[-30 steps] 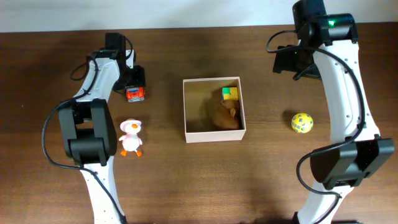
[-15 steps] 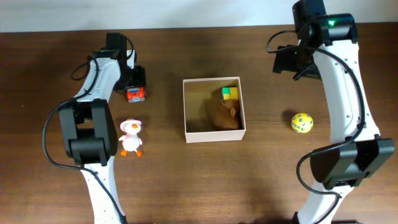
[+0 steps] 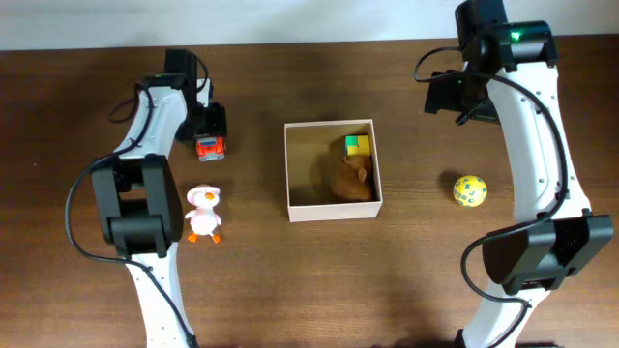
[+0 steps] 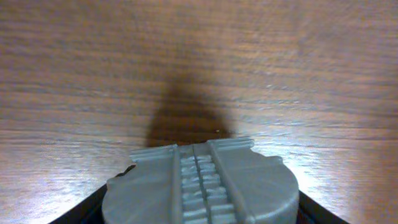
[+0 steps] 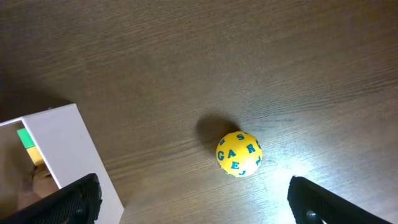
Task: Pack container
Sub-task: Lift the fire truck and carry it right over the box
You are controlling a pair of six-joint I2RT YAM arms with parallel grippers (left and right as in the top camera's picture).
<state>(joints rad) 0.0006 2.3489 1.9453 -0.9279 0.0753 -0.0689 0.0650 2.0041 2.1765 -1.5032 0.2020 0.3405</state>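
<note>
Toward the tabletop's near-left edge, a duck toy (image 3: 203, 213) waits; mid-tabletop sits the container (image 3: 334, 211) (two toys inside), nothing having shifted. Farther back, left fingers (image 3: 210, 145) grasp an orange-red toy (image 3: 210, 147); right fingers (image 3: 462, 95) hang released, packing under way.

Open bench around the box, with toys scattered at both sides.

We see the box (image 3: 333, 208) mid-bench with bare wood in front and behind; a brown toy (image 3: 350, 180) and green-yellow block (image 3: 358, 145) fill its right half, leaving the left floor free. A ball (image 3: 470, 190) sits well right, a duck (image 3: 203, 213) and red toy (image 3: 210, 147) lie left, near the left arm (image 3: 145, 164).
</note>
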